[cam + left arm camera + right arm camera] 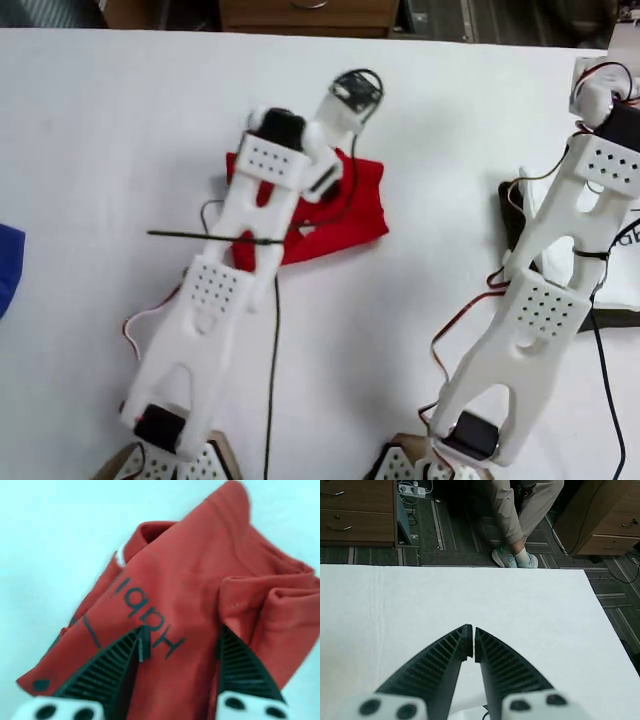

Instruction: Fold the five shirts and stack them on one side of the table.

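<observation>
The left end effector [182, 630] is held open at a moderate width, directly over the red shirt [190, 570]. Its two ribbed black fingers [110, 665] are spread across the cloth, and a band of printed fabric is seen between them. Nothing is clamped. Whether the fingertips press on the cloth or sit just above it cannot be told. One fingertip is placed right at the edge of a folded-over flap. The red shirt is found crumpled rather than flat, near the middle of the white worktop [120, 130] and a little toward the far side. In the high view it is largely covered by the left arm; the collar and dark lettering are seen in the left wrist view. The right end effector [472, 630] is closed, with only a thin slit left between the fingertips, and nothing is held in it. It is raised above bare worktop and pointed toward the far edge. The right arm is positioned at the right side of the worktop, well apart from the red shirt. A blue shirt [8, 265] is seen at the left edge of the worktop, cut off by the frame. A dark item [510, 215] lies at the right edge, partly hidden under the right arm; what it is cannot be told.
</observation>
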Controlling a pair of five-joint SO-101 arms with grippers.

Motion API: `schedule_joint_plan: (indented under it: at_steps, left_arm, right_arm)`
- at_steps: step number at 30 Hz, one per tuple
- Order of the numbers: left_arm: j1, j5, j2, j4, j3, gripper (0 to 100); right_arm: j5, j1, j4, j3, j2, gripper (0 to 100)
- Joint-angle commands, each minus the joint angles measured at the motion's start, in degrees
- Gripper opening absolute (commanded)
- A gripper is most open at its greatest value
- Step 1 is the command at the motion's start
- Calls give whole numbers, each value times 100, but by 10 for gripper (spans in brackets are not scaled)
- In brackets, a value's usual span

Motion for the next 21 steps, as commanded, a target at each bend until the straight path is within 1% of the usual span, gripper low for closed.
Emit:
schedule_joint_plan:
  at_steps: [1,5,12,16,21]
  left_arm:
    - [325,0,-105,211,-242,232]
    - [580,9,-158,237,-505,232]
    - [870,35,-527,237,-514,232]
    - [782,26,-510,237,-514,232]
    - [413,35,-501,237,-497,232]
  right_arm:
    - [-44,-57,-101,-176,-444,22]
    - [-44,-48,-101,-185,-444,22]
    - [-35,-48,-110,-185,-444,22]
    - [-35,-48,-110,-185,-444,22]
    - [-35,-40,-110,-185,-444,22]
